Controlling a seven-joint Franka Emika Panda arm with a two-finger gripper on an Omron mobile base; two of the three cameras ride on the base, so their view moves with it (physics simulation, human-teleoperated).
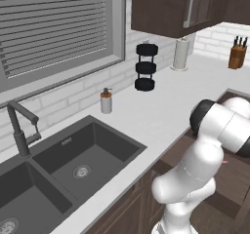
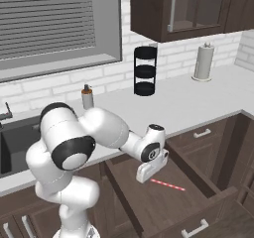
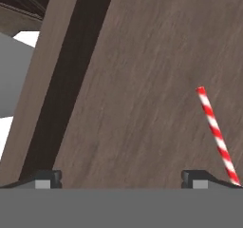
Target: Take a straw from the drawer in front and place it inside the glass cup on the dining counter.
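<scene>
Gripper (image 3: 121, 179) wide — striped straw (image 3: 216, 133) on woodgrain drawer (image 3: 142, 80) floor.

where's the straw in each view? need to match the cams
Left base view: can't make it out; the arm stands in front of the open drawer.
Right base view: straw lies flat on the drawer floor, centre-low, just right of the gripper.
Hand view: right side, slanting down to the right finger.
Shared landmark: the drawer's brown floor.

Red-and-white striped straw (image 3: 216, 134) on the dark brown drawer (image 3: 142, 80) floor.
</scene>
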